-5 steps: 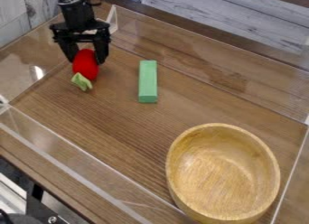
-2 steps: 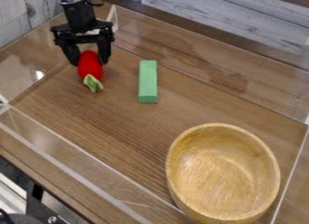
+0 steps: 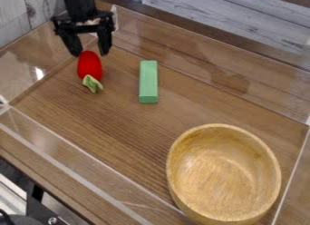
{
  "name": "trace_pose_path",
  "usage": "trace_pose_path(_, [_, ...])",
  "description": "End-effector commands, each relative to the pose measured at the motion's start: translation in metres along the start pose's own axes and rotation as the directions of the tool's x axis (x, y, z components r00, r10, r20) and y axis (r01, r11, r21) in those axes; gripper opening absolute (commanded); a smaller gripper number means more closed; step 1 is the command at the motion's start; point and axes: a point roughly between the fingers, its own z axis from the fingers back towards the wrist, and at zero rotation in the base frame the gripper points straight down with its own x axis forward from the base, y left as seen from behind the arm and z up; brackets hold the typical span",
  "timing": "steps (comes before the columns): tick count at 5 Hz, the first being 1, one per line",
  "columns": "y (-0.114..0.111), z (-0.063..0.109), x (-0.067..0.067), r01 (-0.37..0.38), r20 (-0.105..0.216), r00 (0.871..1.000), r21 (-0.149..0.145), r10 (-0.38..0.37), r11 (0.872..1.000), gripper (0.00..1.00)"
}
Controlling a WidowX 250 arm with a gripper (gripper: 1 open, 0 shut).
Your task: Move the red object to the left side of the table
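Red object (image 3: pixel 89 65) lies on the table (image 3: pixel 145 138), far-left part of the camera view, near the left clear wall (image 3: pixel 31 47). Small, rounded, bright red body; light-green leafy end (image 3: pixel 92 83) sticks out at its lower side, toward the camera. It lies tilted, red end pointing up-left in frame, green end down-right. Much smaller than the wooden bowl.

Gripper (image 3: pixel 83 47) is black, pointing down, directly above and slightly behind the red object. Fingers spread wide, one on each side, nothing between them. Fingertips (image 3: pixel 65 51) look clear of the red object, not pinching it; a small gap shows between the tips and the top of the fruit, though exact contact at the rear is hard to tell from this angle.

Green rectangular block (image 3: pixel 148 82) lies flat just to the right of the red object, apart from it, long side running roughly front to back.

Wooden bowl (image 3: pixel 224 172) sits upright at lower right, well apart from both, light wood, nothing visible inside.

Table is brown wood-grain, with low clear acrylic walls around it; reflections on the near wall (image 3: pixel 85 165).
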Motion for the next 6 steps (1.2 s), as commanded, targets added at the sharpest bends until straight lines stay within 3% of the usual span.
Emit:
trace_pose_path(1, [-0.022, 0.035, -0.002, 0.077, 0.072, 0.994, 0.004, -0.077, 0.997, 1.0])
trace_pose_path(2, [-0.029, 0.038, -0.008, 0.14, 0.058, 0.988, 0.002, -0.14, 0.99, 1.0])
trace_pose_path(3, [-0.04, 0.039, -0.016, 0.221, 0.043, 0.974, 0.003, -0.221, 0.975, 1.0])
trace_pose_path(6, [-0.089, 0.031, -0.035, 0.394, -0.021, 0.919, 0.009, -0.394, 0.919, 1.0])
